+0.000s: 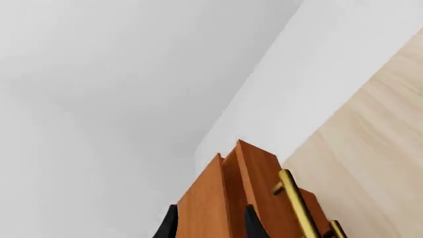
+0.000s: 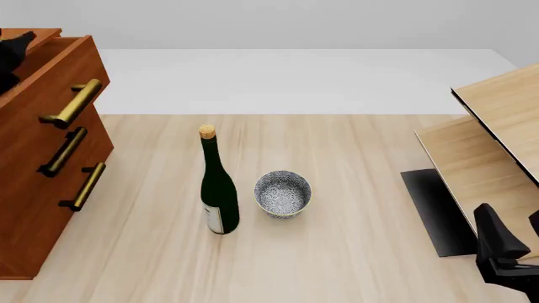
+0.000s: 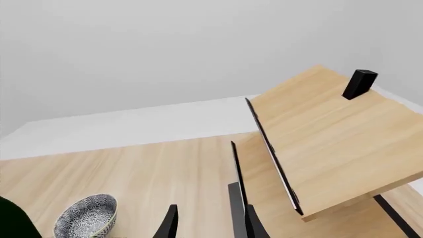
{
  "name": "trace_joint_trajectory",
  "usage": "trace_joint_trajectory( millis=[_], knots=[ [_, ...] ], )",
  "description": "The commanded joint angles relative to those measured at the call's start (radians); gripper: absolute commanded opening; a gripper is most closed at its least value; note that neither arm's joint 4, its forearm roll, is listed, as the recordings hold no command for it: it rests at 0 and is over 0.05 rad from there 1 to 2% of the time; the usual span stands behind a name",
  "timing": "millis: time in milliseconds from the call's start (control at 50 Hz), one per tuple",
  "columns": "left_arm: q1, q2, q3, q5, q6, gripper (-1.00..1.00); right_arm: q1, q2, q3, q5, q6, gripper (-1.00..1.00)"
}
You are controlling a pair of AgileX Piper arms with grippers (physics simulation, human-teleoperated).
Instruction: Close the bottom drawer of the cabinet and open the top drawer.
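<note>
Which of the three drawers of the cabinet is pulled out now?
The top drawer: its front stands out beyond the two fronts below, and its brass handle sits furthest forward. The left gripper is at its upper edge.

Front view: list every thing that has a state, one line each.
top drawer: pulled out past the two below
bottom drawer: shut, flush
wine bottle: upright, corked
patterned bowl: upright, empty
left gripper: fingers open, behind the drawer's front panel
right gripper: open, holding nothing

cabinet cut by left edge, right hand partly off frame
</note>
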Motion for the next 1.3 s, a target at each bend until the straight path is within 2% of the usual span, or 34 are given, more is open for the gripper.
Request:
trace_joint_trajectory(
  millis=[20, 80, 120, 160, 180, 200, 240, 280, 300, 340, 380, 420, 520, 560, 600, 640, 680, 700, 720, 1000, 1300],
  knots=[
    [0.004, 0.102, -0.183, 0.185, -0.211, 1.00, 0.010, -0.020, 0.000, 0.019, -0.005, 1.00],
    [-0.006, 0.138, -0.244, 0.239, -0.304, 1.00, 0.012, -0.025, 0.001, 0.024, -0.008, 1.00],
    [-0.037, 0.183, -0.323, 0.312, -0.431, 1.00, 0.014, -0.033, 0.000, 0.031, -0.010, 1.00],
    [-0.018, 0.175, -0.315, 0.302, -0.430, 1.00, 0.016, -0.038, 0.000, 0.036, -0.012, 1.00],
    [-0.044, 0.201, -0.363, 0.345, -0.514, 1.00, 0.017, -0.046, 0.000, 0.043, -0.014, 1.00],
    [-0.046, 0.210, -0.378, 0.361, -0.547, 1.00, 0.018, -0.048, 0.000, 0.045, -0.014, 1.00],
    [-0.034, 0.205, -0.372, 0.358, -0.565, 1.00, 0.018, -0.050, 0.000, 0.046, -0.016, 1.00],
    [-0.040, 0.221, -0.396, 0.390, -0.656, 1.00, 0.016, -0.049, -0.001, 0.045, -0.017, 1.00],
    [-0.032, 0.216, -0.390, 0.387, -0.657, 1.00, 0.016, -0.049, -0.001, 0.044, -0.018, 1.00],
    [-0.005, 0.211, -0.396, 0.395, -0.725, 1.00, 0.016, -0.048, 0.000, 0.043, -0.021, 1.00],
    [0.002, 0.192, -0.352, 0.380, -0.690, 1.00, 0.019, -0.058, -0.001, 0.053, -0.023, 1.00],
    [-0.004, 0.205, -0.355, 0.400, -0.758, 1.00, 0.021, -0.066, -0.001, 0.060, -0.025, 1.00],
    [-0.006, 0.212, -0.338, 0.409, -0.825, 1.00, 0.026, -0.074, -0.001, 0.068, -0.027, 1.00],
    [0.003, 0.210, -0.331, 0.411, -0.826, 1.00, 0.026, -0.073, -0.001, 0.067, -0.027, 1.00],
    [0.028, 0.201, -0.315, 0.404, -0.799, 1.00, 0.023, -0.067, -0.001, 0.062, -0.026, 1.00],
    [0.021, 0.206, -0.320, 0.416, -0.839, 1.00, 0.022, -0.066, -0.001, 0.061, -0.027, 1.00],
    [0.029, 0.195, -0.299, 0.409, -0.822, 1.00, 0.022, -0.067, -0.001, 0.062, -0.027, 1.00],
    [0.029, 0.202, -0.298, 0.420, -0.866, 1.00, 0.023, -0.067, -0.001, 0.062, -0.027, 1.00],
    [0.026, 0.202, -0.294, 0.420, -0.874, 1.00, 0.023, -0.068, -0.001, 0.063, -0.026, 1.00],
    [0.074, 0.177, -0.187, 0.381, -0.858, 1.00, 0.025, -0.076, -0.002, 0.071, -0.028, 1.00],
    [0.105, 0.171, -0.130, 0.362, -0.856, 1.00, 0.030, -0.092, -0.002, 0.086, -0.032, 1.00]
  ],
)
